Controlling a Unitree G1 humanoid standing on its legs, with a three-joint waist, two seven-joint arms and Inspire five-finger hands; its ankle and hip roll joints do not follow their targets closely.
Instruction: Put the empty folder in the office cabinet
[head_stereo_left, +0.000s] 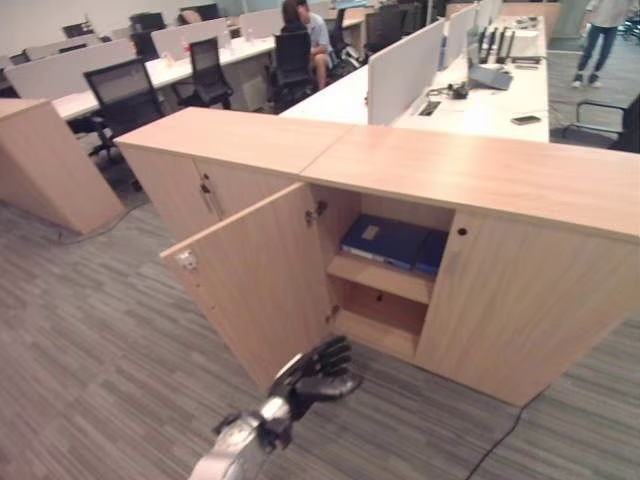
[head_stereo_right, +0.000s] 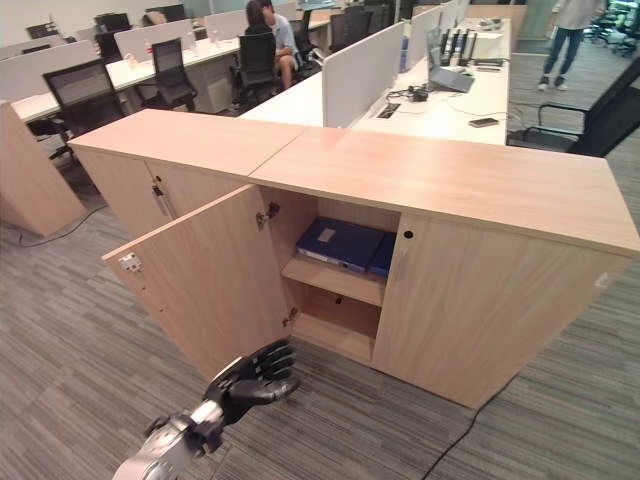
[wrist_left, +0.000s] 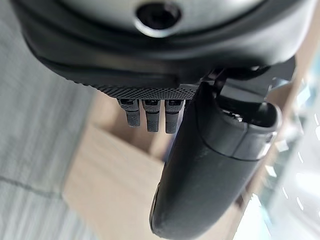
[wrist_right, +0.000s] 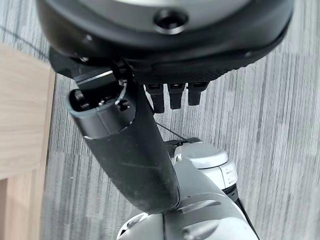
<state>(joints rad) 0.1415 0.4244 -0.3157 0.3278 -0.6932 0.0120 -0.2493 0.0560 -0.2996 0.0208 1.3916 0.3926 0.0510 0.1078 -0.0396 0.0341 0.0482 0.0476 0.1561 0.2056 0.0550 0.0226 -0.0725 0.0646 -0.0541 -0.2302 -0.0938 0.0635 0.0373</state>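
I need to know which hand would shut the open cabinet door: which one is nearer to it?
Left. The left hand hovers beside the open cabinet door's lower edge, apart from it. The right hand hangs low over the carpet, away from that door.

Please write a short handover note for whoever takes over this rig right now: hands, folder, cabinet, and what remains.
Left hand: fingers open, holding nothing, low in front of the open cabinet door.
Right hand: hanging over the carpet, empty; its fingers look open.
Blue folder: lying flat on the upper shelf of the office cabinet, beside another blue item.
Done: folder appears placed inside.
Left: probably push the door shut with the left hand, if closing is wanted.
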